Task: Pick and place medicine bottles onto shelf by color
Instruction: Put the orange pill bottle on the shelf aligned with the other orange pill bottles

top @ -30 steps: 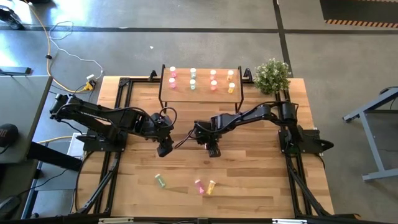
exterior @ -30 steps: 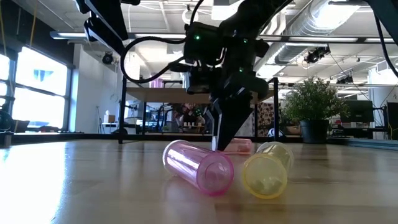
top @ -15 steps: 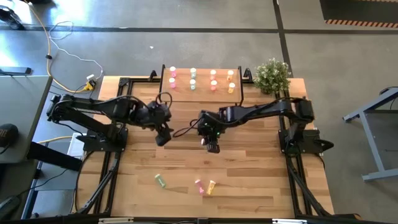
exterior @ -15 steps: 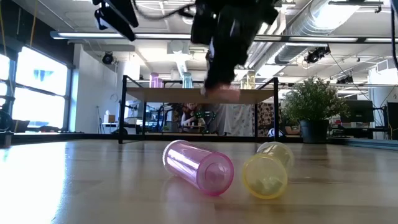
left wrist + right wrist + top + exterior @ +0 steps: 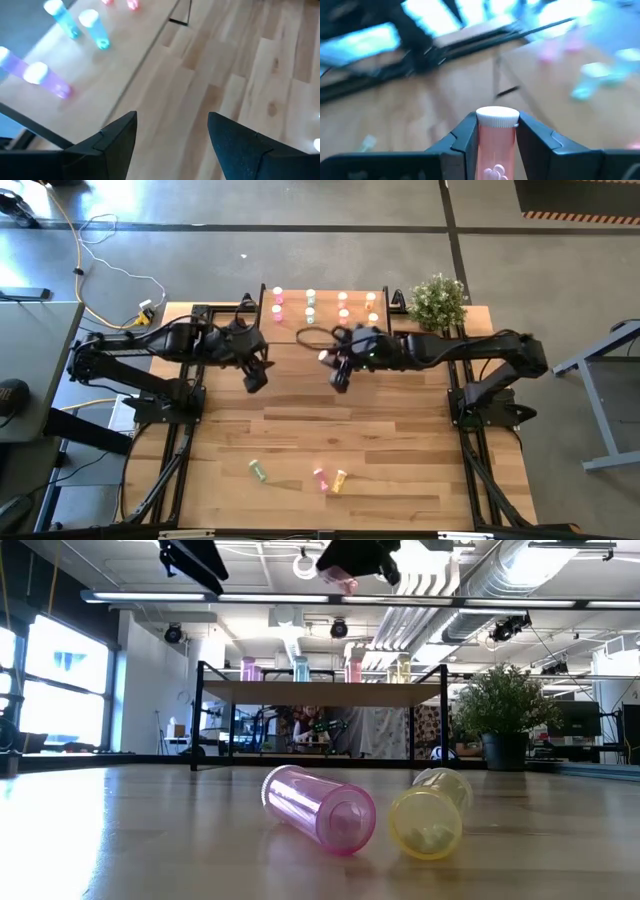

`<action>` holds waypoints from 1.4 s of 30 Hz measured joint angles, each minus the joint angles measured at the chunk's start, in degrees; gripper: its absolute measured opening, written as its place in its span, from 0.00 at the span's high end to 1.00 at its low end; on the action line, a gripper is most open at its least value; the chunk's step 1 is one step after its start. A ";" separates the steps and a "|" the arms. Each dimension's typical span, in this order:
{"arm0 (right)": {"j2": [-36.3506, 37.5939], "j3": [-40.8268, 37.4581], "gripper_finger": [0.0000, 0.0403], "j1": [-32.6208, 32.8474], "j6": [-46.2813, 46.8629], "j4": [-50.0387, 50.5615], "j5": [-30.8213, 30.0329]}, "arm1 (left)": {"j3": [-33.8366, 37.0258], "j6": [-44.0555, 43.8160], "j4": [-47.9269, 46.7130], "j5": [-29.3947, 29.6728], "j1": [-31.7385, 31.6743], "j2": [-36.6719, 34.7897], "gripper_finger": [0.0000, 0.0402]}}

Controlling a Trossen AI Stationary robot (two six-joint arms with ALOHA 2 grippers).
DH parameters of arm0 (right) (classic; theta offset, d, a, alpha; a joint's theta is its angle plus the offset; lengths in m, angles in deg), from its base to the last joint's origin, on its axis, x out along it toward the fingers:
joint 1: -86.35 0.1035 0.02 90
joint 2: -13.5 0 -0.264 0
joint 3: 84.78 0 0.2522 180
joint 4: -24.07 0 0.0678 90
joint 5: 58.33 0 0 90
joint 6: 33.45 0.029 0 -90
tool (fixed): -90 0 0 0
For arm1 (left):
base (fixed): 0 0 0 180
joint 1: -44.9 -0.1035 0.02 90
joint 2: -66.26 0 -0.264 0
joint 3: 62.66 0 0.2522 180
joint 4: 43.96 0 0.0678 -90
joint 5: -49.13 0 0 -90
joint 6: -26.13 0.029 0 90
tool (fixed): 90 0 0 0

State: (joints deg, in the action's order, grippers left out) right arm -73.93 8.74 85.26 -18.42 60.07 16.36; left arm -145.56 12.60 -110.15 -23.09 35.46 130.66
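1. Lowest in the high view, three bottles lie on the table (image 5: 400, 450): a green bottle (image 5: 258, 470), a pink bottle (image 5: 321, 479) and a yellow bottle (image 5: 340, 480), the last two almost touching. They wait their turn.
2. Mid-frame, the right gripper (image 5: 338, 374) is up in the air, jaws clamped on a red-orange bottle (image 5: 496, 145), white cap pointing forward in the wrist view. The low view shows it high at the top edge, above the shelf.
3. Left of it, the left gripper (image 5: 255, 376) hangs with jaws spread wide, nothing between them.
4. Farthest, at top centre, the shelf (image 5: 325, 328) carries bottles in colour columns: pink, green, red-orange, yellow from left to right.
5. The step, as I read it: carry to the red-orange column, third from the left. Come in high over the standing bottles, tip the bottle upright, set it on bare board just clear of its neighbours, and open only when the base sits flat.
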 joint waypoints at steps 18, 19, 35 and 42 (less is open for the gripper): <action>-2.12 0.00 0.74 5.98 29.45 19.43 -37.96 | 0.00 12.71 0.12 -1.08 -6.64 -3.65 0.42; -2.32 0.00 0.74 6.52 31.94 20.87 -39.71 | 0.00 13.19 0.14 -1.11 -6.81 -3.65 0.42; -11.88 -0.02 0.74 11.57 54.05 24.23 -68.10 | 0.02 14.69 0.20 -2.19 -7.53 -3.45 0.42; -16.98 -0.02 0.74 11.77 58.55 24.30 -71.68 | 0.02 15.29 0.20 -2.12 -7.53 -3.45 0.42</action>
State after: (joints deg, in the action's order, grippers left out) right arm -90.91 8.72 97.03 40.13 84.37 -55.32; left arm -145.54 27.89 -109.94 -25.21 27.93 127.21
